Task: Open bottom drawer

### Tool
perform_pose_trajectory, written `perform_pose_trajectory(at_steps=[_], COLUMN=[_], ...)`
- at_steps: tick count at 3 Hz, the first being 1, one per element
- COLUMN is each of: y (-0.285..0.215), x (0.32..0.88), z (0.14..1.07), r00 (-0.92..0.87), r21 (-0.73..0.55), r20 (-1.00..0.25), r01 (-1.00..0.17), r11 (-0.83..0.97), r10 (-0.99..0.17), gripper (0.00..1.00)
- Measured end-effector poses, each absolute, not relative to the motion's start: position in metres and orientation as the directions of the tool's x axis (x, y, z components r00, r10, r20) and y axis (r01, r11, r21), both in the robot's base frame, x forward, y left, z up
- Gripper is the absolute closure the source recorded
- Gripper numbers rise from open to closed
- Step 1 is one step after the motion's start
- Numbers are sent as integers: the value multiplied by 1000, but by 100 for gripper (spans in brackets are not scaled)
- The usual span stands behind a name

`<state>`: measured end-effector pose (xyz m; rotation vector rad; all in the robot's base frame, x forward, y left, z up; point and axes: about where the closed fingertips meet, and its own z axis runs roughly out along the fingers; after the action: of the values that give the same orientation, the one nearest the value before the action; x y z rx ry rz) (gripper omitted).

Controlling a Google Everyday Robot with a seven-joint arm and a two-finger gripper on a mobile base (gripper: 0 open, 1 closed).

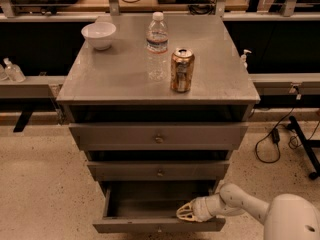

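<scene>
The bottom drawer [150, 225] of the grey metal cabinet is pulled out, showing its plain grey inside [145, 204] and a small brass knob on the front panel near the frame's lower edge. My gripper [186, 212] is at the drawer's right side, just behind the front panel, reaching in from the white arm at lower right. The middle drawer [160, 170] and top drawer [159, 136] are partly open.
On the cabinet top [115, 74] stand a white bowl [99, 34], a clear water bottle [157, 45] and a brown can [182, 70]. Cables [272, 139] and a black stand leg lie on the floor to the right. A shelf rail runs along the left.
</scene>
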<state>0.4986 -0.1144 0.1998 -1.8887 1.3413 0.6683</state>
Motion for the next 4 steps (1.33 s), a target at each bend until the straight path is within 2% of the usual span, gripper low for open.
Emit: perform_pose_trajectory(at_steps=[2, 4], y=[-84, -91], x=[517, 518], z=[235, 228], r00=[411, 357], r21=[-339, -324], r20=[-715, -749], r01=[-911, -932], r11=[-234, -163], r10=[-565, -558], gripper=[100, 100])
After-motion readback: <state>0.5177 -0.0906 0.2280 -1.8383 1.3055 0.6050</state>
